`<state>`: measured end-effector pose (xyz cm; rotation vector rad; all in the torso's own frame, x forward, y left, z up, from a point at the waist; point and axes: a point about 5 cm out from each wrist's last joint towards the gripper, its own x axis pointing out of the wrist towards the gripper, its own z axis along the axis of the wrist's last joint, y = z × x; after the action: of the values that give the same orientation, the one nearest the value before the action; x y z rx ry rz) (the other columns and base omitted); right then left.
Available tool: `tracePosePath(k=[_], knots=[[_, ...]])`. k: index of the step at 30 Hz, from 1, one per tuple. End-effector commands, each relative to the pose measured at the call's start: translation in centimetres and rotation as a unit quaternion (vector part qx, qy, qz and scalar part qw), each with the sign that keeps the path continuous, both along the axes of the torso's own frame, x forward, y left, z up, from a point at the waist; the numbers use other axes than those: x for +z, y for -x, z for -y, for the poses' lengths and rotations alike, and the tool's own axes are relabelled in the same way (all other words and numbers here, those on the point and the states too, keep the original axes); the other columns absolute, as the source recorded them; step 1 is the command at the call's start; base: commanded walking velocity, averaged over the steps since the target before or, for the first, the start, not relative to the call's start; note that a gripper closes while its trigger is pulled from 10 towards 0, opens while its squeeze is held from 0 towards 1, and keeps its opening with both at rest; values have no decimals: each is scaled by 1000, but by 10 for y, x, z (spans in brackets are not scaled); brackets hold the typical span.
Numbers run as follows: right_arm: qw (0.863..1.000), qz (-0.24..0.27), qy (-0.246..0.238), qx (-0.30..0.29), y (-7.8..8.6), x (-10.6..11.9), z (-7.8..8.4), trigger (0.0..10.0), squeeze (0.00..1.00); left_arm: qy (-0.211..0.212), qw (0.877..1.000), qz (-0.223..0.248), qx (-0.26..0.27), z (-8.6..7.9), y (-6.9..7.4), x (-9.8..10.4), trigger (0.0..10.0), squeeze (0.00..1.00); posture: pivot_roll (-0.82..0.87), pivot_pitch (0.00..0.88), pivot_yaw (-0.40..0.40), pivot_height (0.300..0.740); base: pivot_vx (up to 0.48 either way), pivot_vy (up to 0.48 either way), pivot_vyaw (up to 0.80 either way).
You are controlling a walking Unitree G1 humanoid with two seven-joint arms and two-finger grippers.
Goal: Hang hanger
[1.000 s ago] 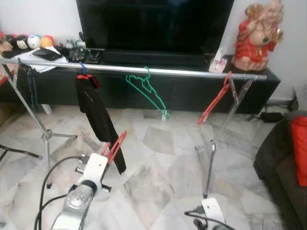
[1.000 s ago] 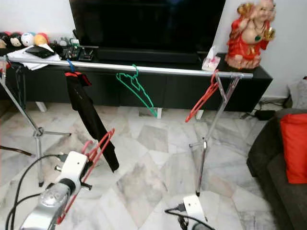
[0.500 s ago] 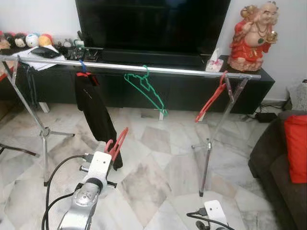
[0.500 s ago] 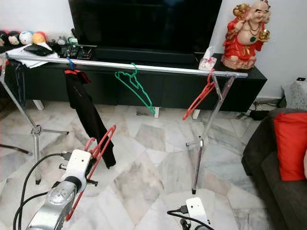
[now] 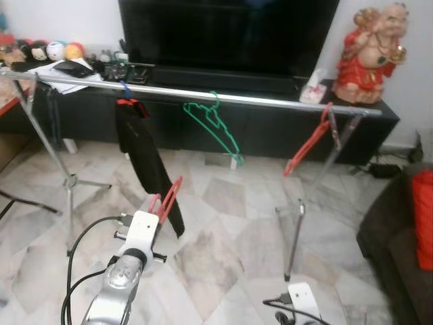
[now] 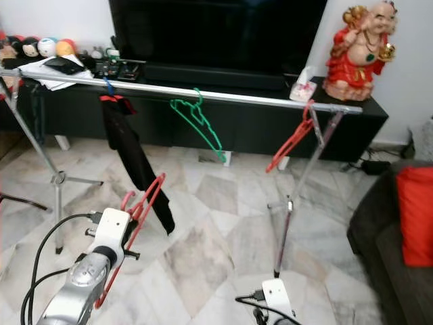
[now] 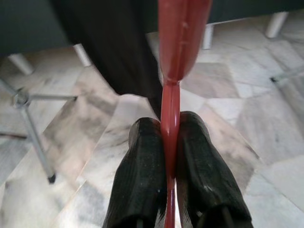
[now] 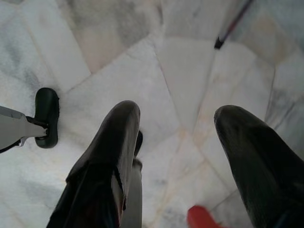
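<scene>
My left gripper point(image 7: 170, 127) is shut on the near shoulder of a red hanger point(image 5: 166, 198), held low in front of the clothes rack. The hanger's upper part point(image 7: 183, 33) rises ahead of the fingers, close to a black garment point(image 5: 145, 166) hanging from the silver rail point(image 5: 223, 97). A green hanger point(image 5: 215, 125) hangs mid-rail. Another red hanger point(image 5: 310, 141) hangs near the rail's right end. My right gripper point(image 8: 175, 114) is open, low over the marble floor, with nothing between its fingers.
Rack legs stand at the left point(image 5: 67, 183) and right point(image 5: 298, 217). Behind the rack are a black TV console point(image 5: 270, 128), a TV and a red statue point(image 5: 369, 57). A dark sofa with a red cushion point(image 5: 423, 217) is at the right. Cables point(image 5: 84, 271) trail by my left arm.
The camera has shifted, so the whole scene sits a little further right. My left gripper keeps its hold on the red hanger at about the same height.
</scene>
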<state>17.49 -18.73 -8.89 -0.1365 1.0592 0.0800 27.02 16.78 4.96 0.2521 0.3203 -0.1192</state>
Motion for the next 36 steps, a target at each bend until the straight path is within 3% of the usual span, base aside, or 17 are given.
tracePosePath(k=[1,36], knots=[[1000,10,-5,-1,-4,2,-1,10000,0,-1,1000,5,6,-3,-2,4,10000,0,42,0,-66,740,255,0,613],[1000,15,3,-16,-2,1,-2,10000,0,-2,1000,-2,-19,4,-3,2,10000,0,40,0,-58,740,281,0,18]])
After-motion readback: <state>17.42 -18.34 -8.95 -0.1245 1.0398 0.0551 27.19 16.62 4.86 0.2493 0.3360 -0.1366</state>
